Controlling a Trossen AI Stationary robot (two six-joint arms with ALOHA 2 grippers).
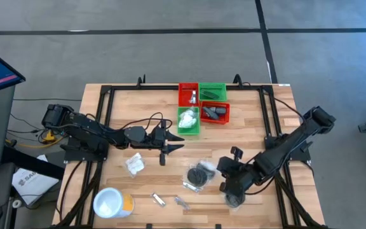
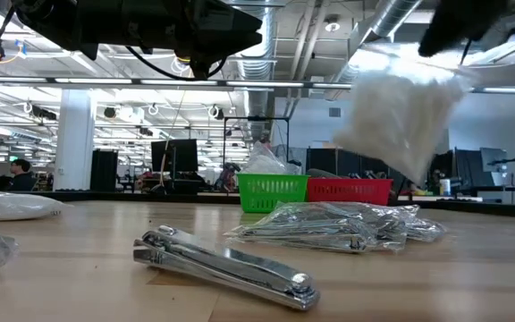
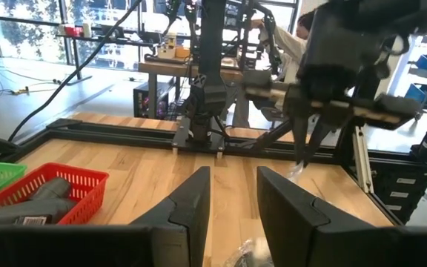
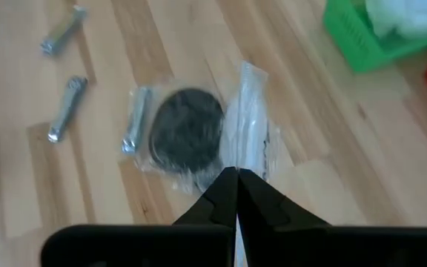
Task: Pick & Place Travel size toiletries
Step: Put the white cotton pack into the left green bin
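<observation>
My right gripper (image 4: 236,178) is shut on a white plastic-wrapped packet (image 2: 405,116) above the table's near right part (image 1: 232,191). Under it on the wood lies a black disc in clear wrap (image 4: 187,130), with more wrapped items (image 2: 338,224) beside it. Another white packet (image 1: 134,164) lies flat left of the middle. Two silver metal pieces (image 1: 159,200) (image 1: 182,202) rest near the front edge. My left gripper (image 1: 170,143) hangs level over the table's middle, open (image 3: 232,208), with nothing between its fingers. My right gripper pinches the packet's wrap at one end (image 4: 240,165) between its two fingertips. The fingers slant down from above. The packet hangs below them, tilted and lifted clear of the table (image 2: 405,116).
Two red bins (image 1: 188,94) (image 1: 215,113) and two green bins (image 1: 212,92) (image 1: 188,121) stand together at the far middle. One green bin holds white packets and one red bin holds dark bottles. A white round tub (image 1: 110,202) stands at the near left. A black frame (image 1: 107,95) borders the table.
</observation>
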